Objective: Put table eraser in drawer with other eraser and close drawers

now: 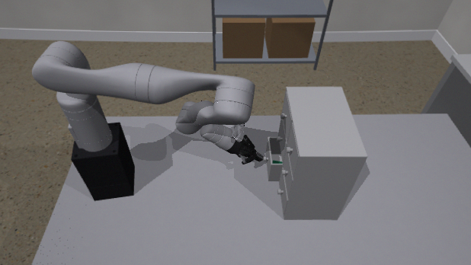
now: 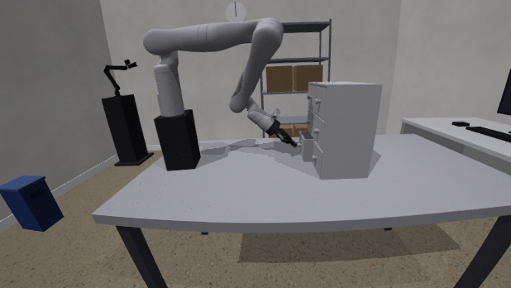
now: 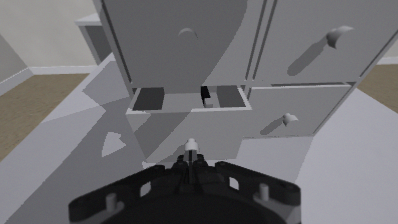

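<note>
The chest [image 1: 324, 126] [image 2: 351, 132] stands upright. One bottom drawer [image 1: 274, 174] [image 2: 308, 151] [image 3: 215, 131], the left one in the wrist view, is partly pulled out. A green thing [image 1: 277, 162] shows inside it from above; the wrist view shows a dark strip [image 3: 205, 94] and a small pale block [image 3: 208, 103] in there. Which of these is an eraser I cannot tell. My gripper [image 1: 261, 158] [image 2: 295, 145] [image 3: 190, 158] is shut and empty, its fingertips at or just before that drawer's knob [image 3: 191, 144]. Contact is unclear. No eraser is visible on the table.
The other drawers, such as the neighbouring bottom one [image 3: 300, 107], look pushed in; their knobs stick out towards the arm. The chest stands on the table [image 1: 190, 221] [image 2: 248, 199]. The arm's black pedestal [image 1: 110, 171] [image 2: 178, 142] is at the left. A shelf with boxes is behind.
</note>
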### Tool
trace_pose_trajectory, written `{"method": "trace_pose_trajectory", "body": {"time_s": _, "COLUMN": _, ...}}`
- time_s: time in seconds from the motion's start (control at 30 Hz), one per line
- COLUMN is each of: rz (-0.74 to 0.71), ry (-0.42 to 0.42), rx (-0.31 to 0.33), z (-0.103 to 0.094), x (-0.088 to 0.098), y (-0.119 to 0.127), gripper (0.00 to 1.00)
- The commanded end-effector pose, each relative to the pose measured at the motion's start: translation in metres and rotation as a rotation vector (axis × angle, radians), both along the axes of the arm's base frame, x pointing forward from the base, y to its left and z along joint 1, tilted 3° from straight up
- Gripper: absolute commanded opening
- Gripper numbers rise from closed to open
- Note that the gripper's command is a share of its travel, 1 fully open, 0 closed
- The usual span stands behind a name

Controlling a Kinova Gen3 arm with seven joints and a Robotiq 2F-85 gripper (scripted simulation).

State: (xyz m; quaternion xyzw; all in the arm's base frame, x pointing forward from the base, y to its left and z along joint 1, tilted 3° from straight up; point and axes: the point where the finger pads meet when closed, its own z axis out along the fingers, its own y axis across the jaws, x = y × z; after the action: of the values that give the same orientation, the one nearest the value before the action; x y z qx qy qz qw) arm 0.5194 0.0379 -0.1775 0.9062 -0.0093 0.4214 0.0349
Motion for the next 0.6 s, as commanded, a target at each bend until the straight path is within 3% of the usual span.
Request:
{"method": "trace_pose_trajectory", "body": {"time_s": 0.0, "rz": -0.003, "ry": -0.009, "rx": -0.001, "z": 0.003, "x": 0.008, "y": -0.002, "gripper": 0.0}}
{"method": "trace_pose_trajectory", "body": {"time_s": 0.57, "rz": -0.003, "ry": -0.009, "rx": -0.002, "z": 0.003, "x": 0.028, "y": -0.003, "gripper": 0.0}}
